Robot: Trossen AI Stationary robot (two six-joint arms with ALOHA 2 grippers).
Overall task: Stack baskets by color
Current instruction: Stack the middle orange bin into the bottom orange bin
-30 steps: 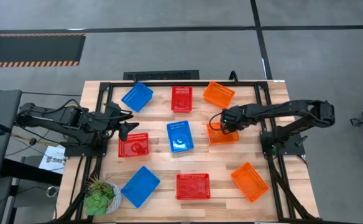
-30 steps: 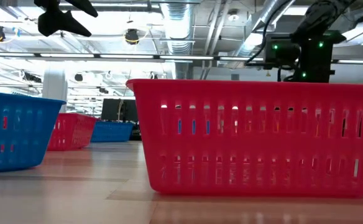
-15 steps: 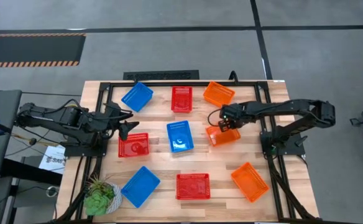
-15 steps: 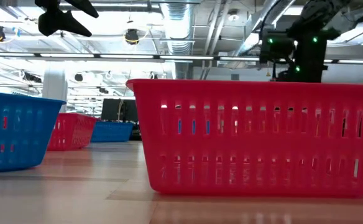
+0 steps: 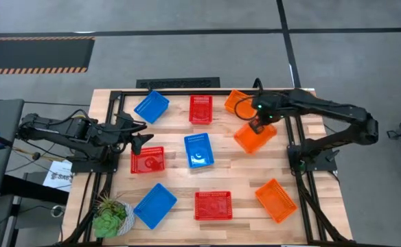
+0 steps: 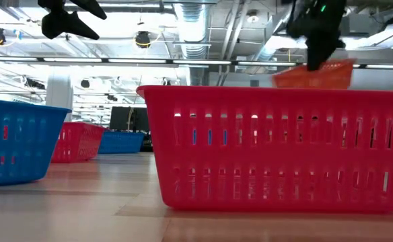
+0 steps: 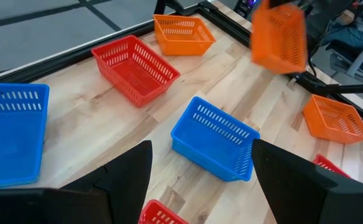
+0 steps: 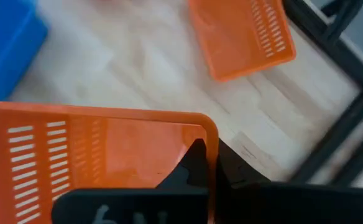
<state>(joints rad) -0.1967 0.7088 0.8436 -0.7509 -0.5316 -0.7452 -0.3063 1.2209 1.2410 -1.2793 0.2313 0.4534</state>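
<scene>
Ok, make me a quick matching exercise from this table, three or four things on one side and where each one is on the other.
Things:
1. right claw
2. left claw
3. lifted orange basket
4. potted plant

States or places:
A. at the table's front left corner
B. hanging in the air, off the table
C. open, above a red basket
D. shut on a basket rim

Pairs: 1-D, 2-C, 3-B, 4-A

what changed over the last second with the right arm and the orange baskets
The right gripper closed on the rim of the orange mesh plastic basket at the table's middle right and lifted it off the wooden table; it now hangs tilted in the air. The left gripper stayed above the red basket, and the other baskets and the potted plant did not move.
</scene>
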